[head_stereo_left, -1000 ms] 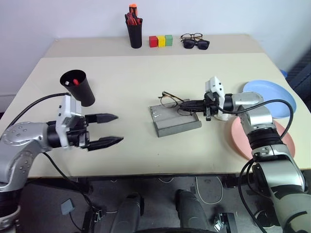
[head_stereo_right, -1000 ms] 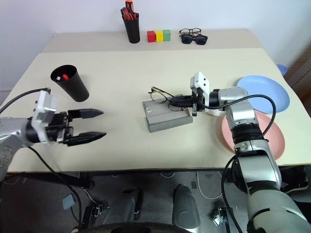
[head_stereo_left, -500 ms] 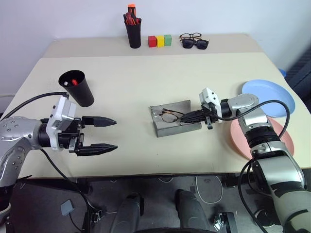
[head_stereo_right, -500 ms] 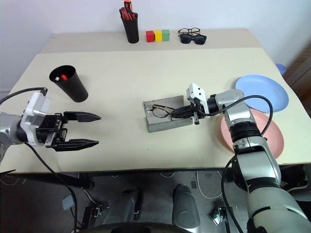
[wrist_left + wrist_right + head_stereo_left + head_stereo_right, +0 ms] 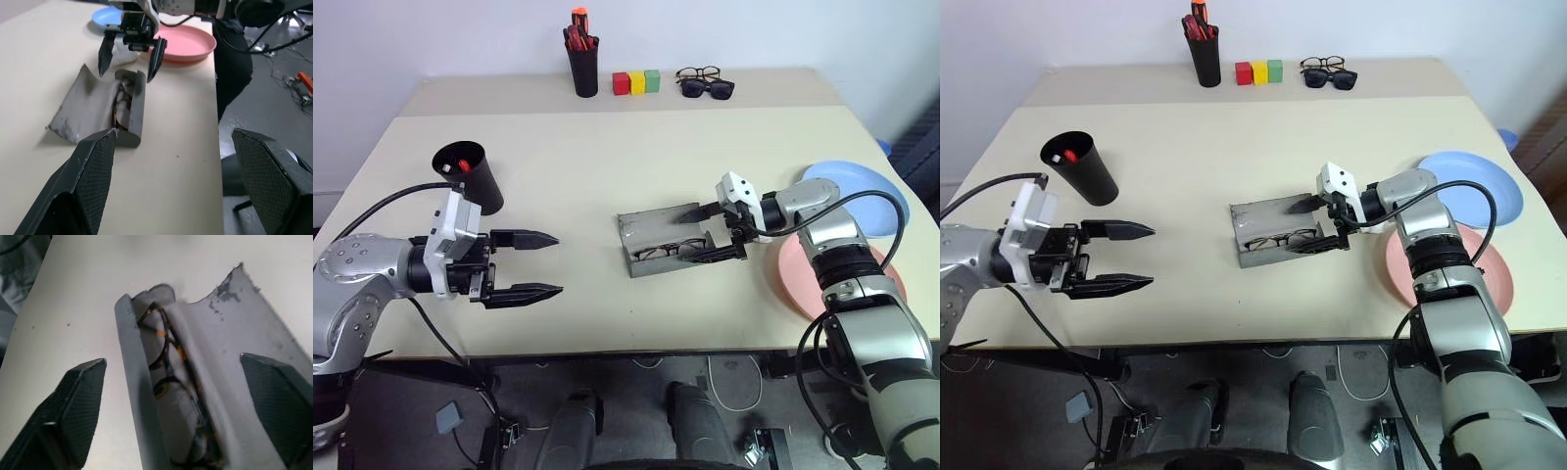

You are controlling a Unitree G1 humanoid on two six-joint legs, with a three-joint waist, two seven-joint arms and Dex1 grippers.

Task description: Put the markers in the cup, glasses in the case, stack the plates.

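glasses (image 5: pixel 668 251) lie inside open case (image 5: pixel 658 241), lid flat behind. right gripper (image 5: pixel 717 231) at case end, fingers apart, nothing held, likely just let go. left gripper (image 5: pixel 542 263) spread, idle near cup (image 5: pixel 470 177) holding markers (image 5: pixel 457 165). plates (image 5: pixel 867 191) unstacked beside each other.

The wire-framed glasses (image 5: pixel 1278 239) lie folded inside the open grey case (image 5: pixel 1263 211), its lid laid back flat.

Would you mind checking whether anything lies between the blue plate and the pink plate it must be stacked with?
Nothing visible does. The blue plate and the pink plate lie next to each other at the table's right edge; the right arm reaches across part of the pink one.
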